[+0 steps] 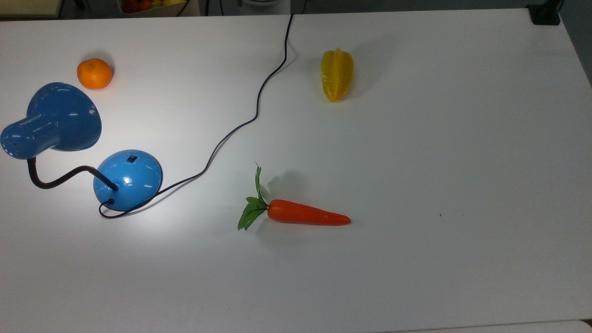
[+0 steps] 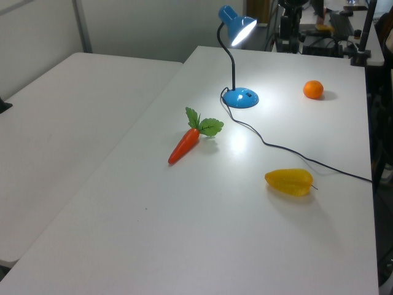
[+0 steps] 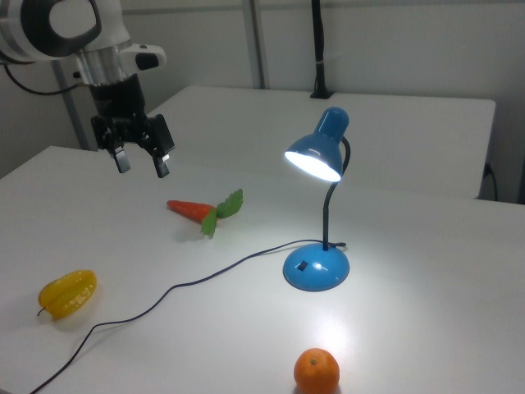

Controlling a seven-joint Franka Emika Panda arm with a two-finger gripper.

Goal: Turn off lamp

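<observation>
Claw [image 3: 140,162] hung spread and empty, the lit lamp [image 3: 318,205] well off to its right in the right view. Honestly, a sloppy poke at the switch [image 3: 303,266] could've shoved the base [image 3: 316,268].

Bare table [image 3: 426,164] around lamp [image 3: 316,267]; carrot [image 3: 193,211] near.

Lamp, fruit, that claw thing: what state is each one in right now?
lamp: lit, upright, shade tilted down
gripper: open, holding nothing, above the table
carrot: lying flat
orange: resting by the lamp base
yellow star fruit: lying on its side
</observation>
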